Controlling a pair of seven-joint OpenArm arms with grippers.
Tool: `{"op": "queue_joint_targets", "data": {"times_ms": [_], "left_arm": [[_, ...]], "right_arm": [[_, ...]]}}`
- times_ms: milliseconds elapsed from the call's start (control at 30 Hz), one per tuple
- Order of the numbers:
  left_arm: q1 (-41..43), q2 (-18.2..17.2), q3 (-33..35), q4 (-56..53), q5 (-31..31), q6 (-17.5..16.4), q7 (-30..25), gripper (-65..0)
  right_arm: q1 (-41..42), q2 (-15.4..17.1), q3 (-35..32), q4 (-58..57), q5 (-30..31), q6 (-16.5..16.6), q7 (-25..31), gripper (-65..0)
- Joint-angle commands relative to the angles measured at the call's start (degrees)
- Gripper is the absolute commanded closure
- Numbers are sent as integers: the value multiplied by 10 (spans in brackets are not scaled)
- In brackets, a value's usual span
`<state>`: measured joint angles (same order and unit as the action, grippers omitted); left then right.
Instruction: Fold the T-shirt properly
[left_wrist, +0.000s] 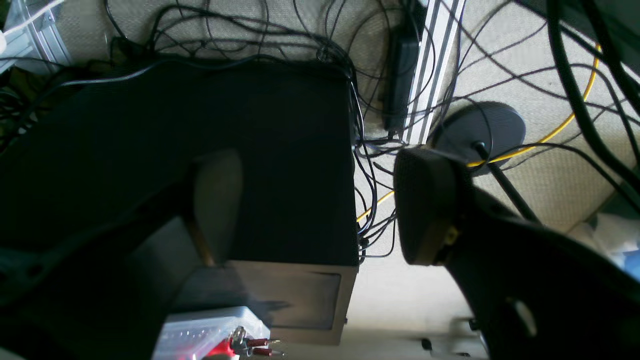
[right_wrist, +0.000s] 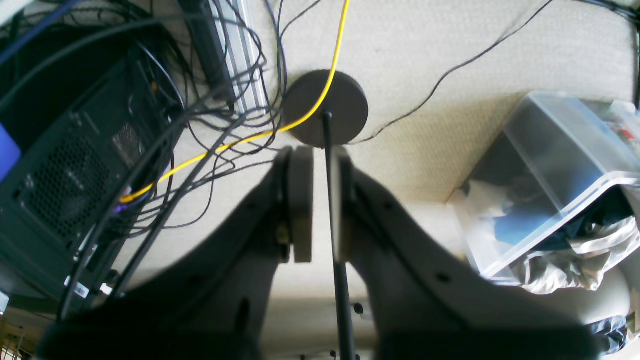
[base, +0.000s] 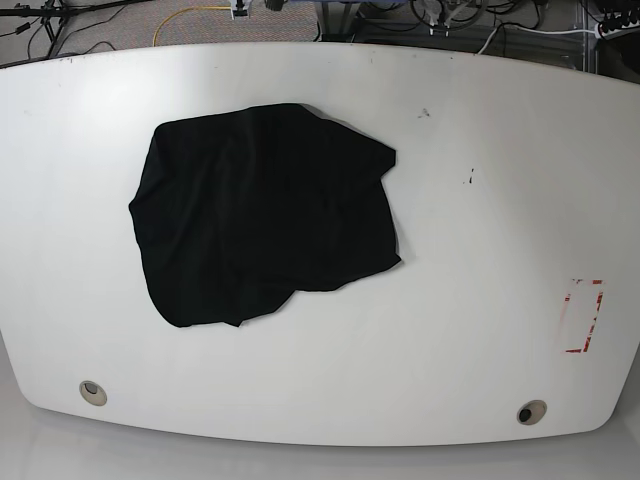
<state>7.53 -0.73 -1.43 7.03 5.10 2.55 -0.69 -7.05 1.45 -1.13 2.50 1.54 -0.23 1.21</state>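
Nearer arm, judged from the base view: right. The rumpled plain black fabric T-shirt (base: 265, 210), without a clear long axis, lies on the white table toward the right gripper's (right_wrist: 321, 205) side, outside both wrist views. Right fingers: narrowly parted, empty; left gripper (left_wrist: 320, 206): widely spread, empty.

I saw a solid-black T-shirt (base: 265, 210) against the plain white table (base: 480, 330) with its broken red marks (base: 583, 318), and a bright yellow cable (right_wrist: 327, 85) crossing the matte-black round base (right_wrist: 350, 107).
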Motion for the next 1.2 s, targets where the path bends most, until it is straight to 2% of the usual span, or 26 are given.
{"op": "queue_joint_targets", "data": {"times_ms": [0,1167], "left_arm": [[5,-3,-1,1,-2,0,4,-444],[1,-1,1,-3,-2,2,-2,-445]], "right_arm": [[-2,0,0,-2,-2,-1,-3,-59],[-13,0,2,-3,-3,-4,-5,-53]]}}
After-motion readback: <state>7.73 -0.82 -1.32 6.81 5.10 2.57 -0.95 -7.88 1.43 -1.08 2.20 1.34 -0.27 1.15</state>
